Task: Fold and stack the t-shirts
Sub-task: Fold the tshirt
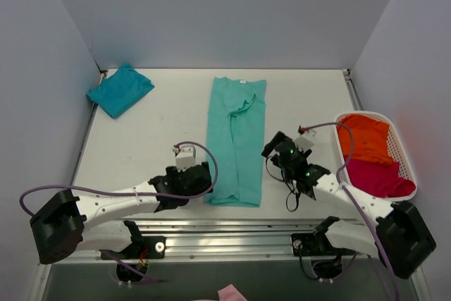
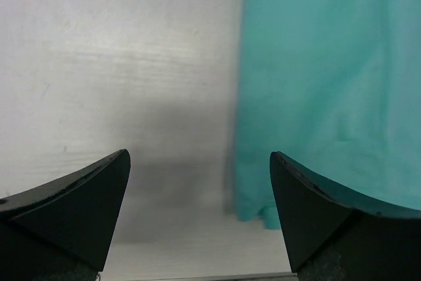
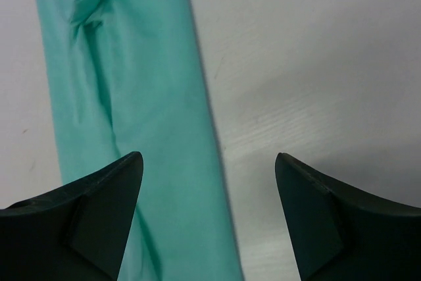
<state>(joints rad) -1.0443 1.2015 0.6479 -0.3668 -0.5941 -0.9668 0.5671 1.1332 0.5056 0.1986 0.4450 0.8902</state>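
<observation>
We see the left gripper (image 2: 199, 156), fingers apart, at the near left corner of the mint-green t-shirt (image 1: 236, 142), folded long on the table (image 1: 148, 139). The right gripper (image 3: 208, 156), also apart, is over its right edge. The teal t-shirt (image 1: 120, 89) lies far left.

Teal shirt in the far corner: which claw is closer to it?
Left. The left claw is beside the mint shirt's near left corner, on the teal shirt's side; the right claw is across the mint shirt, toward the basket.
</observation>
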